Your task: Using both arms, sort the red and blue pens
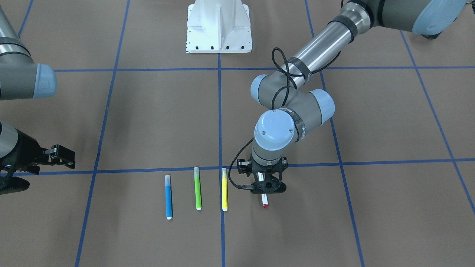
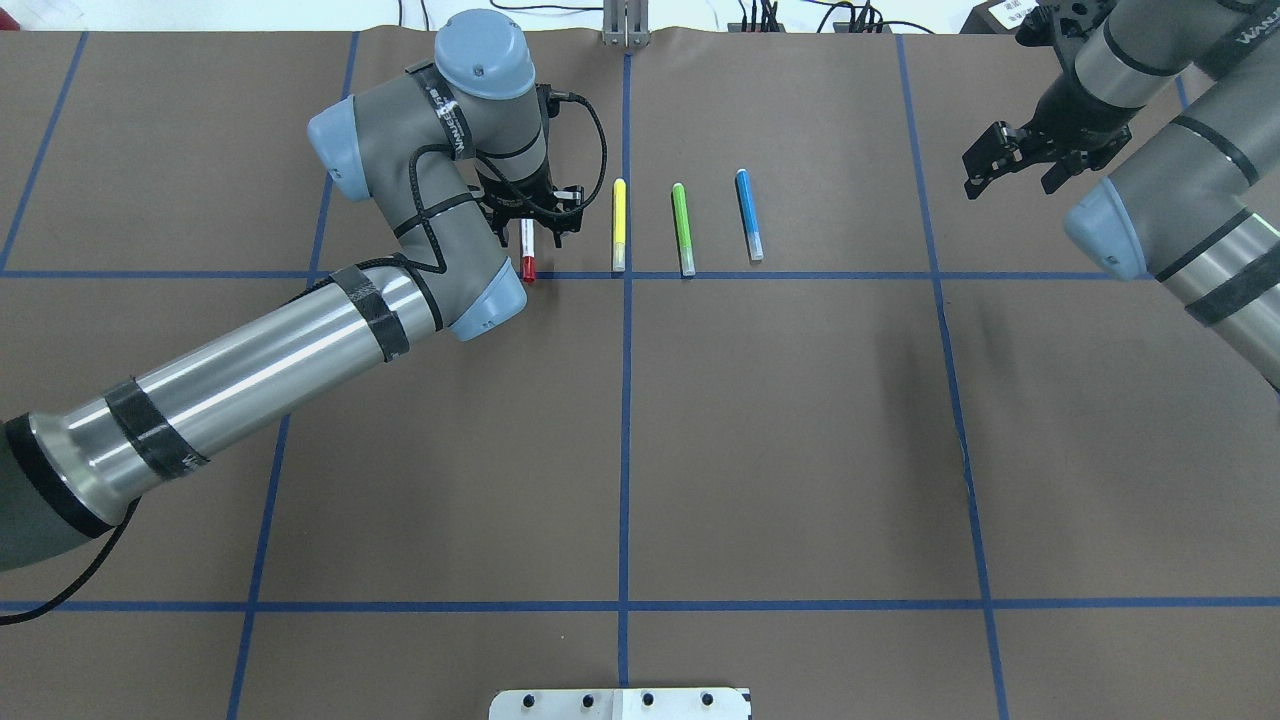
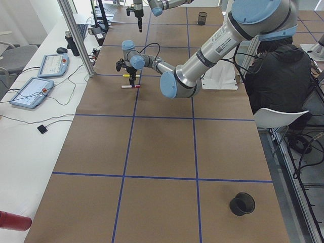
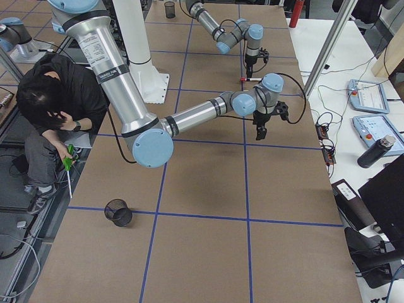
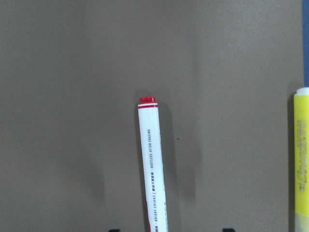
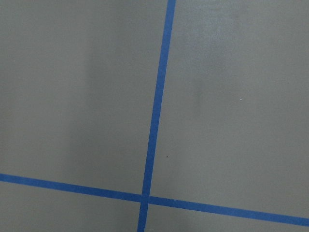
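Seen from across the desk, the left arm holds its left jaws straight down over the red-capped marker. The marker lies at the end of a row, beside the yellow highlighter, green highlighter and blue highlighter. The right arm hangs well apart, its right jaws seemingly apart and empty. From overhead, the marker's red cap pokes out toward the robot from under the left jaws, and the yellow highlighter lies just beside it; a sideways drift could knock that neighbour out of line. The left wrist camera shows the left jaws apart, one tip on either side of the barrel and neither touching it, with the marker off-centre and slightly skewed between them. Closing from here, one side would probably meet it first and could roll or swing it, and a shallow grip might let the slim barrel slip on the lift. The right wrist camera shows only bare desk and blue tape lines. The blue highlighter is not under it, and the risk there is picking a look-alike neighbour.
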Available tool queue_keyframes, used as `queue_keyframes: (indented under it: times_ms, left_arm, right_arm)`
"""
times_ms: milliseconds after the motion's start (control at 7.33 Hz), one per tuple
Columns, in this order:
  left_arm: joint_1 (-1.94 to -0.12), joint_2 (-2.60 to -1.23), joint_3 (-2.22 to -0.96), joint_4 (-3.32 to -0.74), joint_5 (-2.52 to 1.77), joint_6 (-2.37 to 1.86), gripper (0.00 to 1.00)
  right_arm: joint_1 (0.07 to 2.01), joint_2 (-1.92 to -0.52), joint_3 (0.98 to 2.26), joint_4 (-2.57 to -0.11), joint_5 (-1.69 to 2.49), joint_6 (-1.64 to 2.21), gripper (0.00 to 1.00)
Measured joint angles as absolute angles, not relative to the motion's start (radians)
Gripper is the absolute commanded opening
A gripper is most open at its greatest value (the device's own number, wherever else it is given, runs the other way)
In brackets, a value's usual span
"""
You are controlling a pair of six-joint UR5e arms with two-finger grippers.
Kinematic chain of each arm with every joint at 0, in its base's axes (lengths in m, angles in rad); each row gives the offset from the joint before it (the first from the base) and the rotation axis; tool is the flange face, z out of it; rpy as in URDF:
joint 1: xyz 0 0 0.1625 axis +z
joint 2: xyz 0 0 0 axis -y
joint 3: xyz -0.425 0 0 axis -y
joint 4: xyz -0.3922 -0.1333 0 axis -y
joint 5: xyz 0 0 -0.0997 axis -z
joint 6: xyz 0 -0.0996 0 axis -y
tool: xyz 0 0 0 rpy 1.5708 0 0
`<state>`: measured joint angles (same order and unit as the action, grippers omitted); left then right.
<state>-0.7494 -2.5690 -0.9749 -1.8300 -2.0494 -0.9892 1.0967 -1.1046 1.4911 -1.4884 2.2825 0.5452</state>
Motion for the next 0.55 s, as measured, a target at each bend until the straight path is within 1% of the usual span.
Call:
queue_keyframes:
  times_ms: [273, 409, 545]
  left_arm:
    - [-0.749, -2.568, -0.958, -1.847, -2.049, -0.989, 0.56]
    - [-0.749, -2.567, -0.948, -1.859, -2.049, -0.989, 0.47]
    - [-0.749, -2.567, -0.942, -1.868, -2.049, -0.989, 0.33]
  right_arm:
    - [1.095, -1.098, 1.490, -1.486, 2.283, 0.561, 0.99]
    - [1.094, -1.097, 1.490, -1.485, 2.283, 0.564, 0.99]
    - [1.094, -1.097, 1.490, -1.485, 2.283, 0.565, 0.99]
